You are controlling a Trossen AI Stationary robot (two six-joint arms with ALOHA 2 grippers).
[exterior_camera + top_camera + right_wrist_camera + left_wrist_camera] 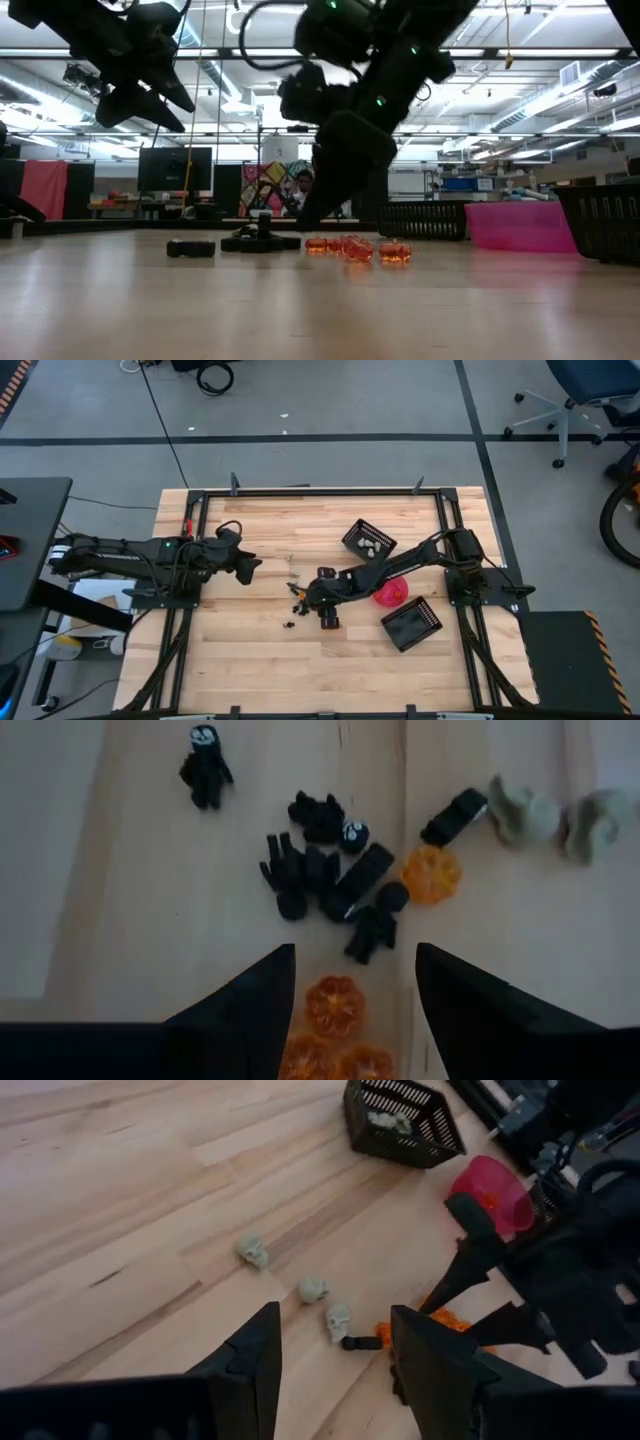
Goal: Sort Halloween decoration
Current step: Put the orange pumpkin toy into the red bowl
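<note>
The Halloween decoration lies loose on the wooden table: a clump of black trinkets (325, 870), orange pumpkins (335, 1005) and pale skulls (313, 1290). My right gripper (355, 960) stands open low over the clump and slants down. An orange pumpkin and a black figure (375, 925) lie between its fingers; I cannot tell whether they touch anything. My left gripper (335, 1345) is open and held above the table to the left of the pile (295, 597), with the skulls ahead of it.
One black slatted basket (368, 540) holding pale pieces stands behind the pile, and another (410, 625) is at the near right. The pink bowl (390, 593) sits between them, beside my right arm. Bare wood stretches to the table's left and near sides.
</note>
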